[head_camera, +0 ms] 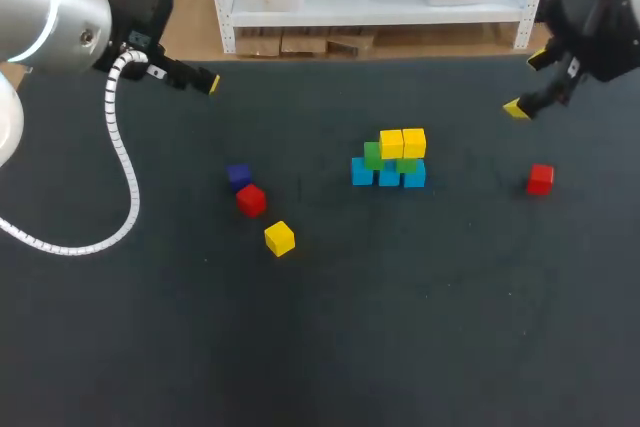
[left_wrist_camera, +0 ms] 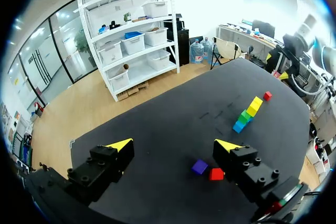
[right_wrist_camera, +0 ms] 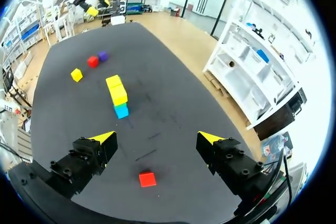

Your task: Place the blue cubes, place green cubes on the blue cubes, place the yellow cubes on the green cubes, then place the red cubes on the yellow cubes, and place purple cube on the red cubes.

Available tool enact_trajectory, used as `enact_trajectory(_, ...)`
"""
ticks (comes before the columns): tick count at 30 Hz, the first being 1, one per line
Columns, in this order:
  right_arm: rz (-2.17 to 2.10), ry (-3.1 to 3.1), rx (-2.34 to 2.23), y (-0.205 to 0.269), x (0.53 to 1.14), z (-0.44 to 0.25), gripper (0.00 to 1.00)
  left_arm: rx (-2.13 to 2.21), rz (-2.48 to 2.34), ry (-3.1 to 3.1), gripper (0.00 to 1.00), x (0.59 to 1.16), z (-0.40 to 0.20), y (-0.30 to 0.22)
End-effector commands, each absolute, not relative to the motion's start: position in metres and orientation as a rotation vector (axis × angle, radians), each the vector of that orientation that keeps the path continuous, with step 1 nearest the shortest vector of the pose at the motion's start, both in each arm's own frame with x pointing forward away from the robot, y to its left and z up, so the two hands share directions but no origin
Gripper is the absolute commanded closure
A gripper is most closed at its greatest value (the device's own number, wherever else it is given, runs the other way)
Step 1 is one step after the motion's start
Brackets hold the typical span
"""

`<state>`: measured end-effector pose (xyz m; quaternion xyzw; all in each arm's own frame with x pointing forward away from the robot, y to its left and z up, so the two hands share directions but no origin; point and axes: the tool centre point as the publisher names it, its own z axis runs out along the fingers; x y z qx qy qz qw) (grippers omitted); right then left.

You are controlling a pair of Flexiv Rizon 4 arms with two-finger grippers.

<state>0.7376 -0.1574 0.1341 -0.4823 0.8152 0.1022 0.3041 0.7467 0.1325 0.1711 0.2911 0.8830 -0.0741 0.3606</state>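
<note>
the table [head_camera: 320,347] is one dark, matte sheet that fills the head view from edge to edge, and in the right wrist view a few faint dark scuffs [right_wrist_camera: 148,153] show on it ahead of the fingers.

a little right of the frame's middle stands the stack. three blue cubes [head_camera: 389,176] sit in a touching row on the table. two green cubes [head_camera: 373,155] rest on them, partly hidden. two yellow cubes [head_camera: 403,143] sit side by side on top.

left of the middle, well apart from the stack, the purple cube [head_camera: 238,177] lies on the table with the left-hand red cube [head_camera: 250,199] just beside it, toward the lower right. the loose yellow cube [head_camera: 280,238] lies near them, lower in the frame. the right-hand red cube [head_camera: 540,178] lies alone on the bare surface at the right of the frame.

the left gripper [left_wrist_camera: 173,145] hangs over the upper left of the table, its fingers spread wide with nothing between them. in its wrist view the purple cube and the left-hand red cube lie below, close by one finger. a white ribbed hose [head_camera: 120,197] loops from that arm down the left side of the frame.

the right gripper [right_wrist_camera: 156,137] hangs over the upper right, also wide and empty. in its wrist view the right-hand red cube lies on the table below the gap between its fingers, touching neither.
</note>
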Motion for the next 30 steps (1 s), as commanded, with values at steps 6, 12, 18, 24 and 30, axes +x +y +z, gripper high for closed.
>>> enact_trajectory(6, 0.285, 2.154, -1.278, -0.159, 0.744, 0.13, 0.0, 0.754, -0.198, 2.273, 0.0, 0.747, 0.171, 0.134)
enact_trajectory(12, 0.285, 2.154, -1.278, -0.159, 0.744, 0.13, 0.0, 0.754, -0.198, 2.273, 0.0, 0.747, 0.171, 0.134)
enact_trajectory(18, 0.285, 2.154, -1.278, -0.159, 0.744, 0.13, 0.0, 0.754, -0.198, 2.273, 0.0, 0.747, 0.171, 0.134)
enact_trajectory(24, 0.285, 2.154, -1.278, -0.159, 0.744, 0.13, 0.0, 0.886, -0.125, 2.264, 0.0, 0.735, 0.183, 0.124)
enact_trajectory(30, 0.285, 2.154, -1.278, -0.159, 0.744, 0.13, 0.0, 1.129, 0.187, 2.365, 0.0, 0.697, 0.176, 0.106)
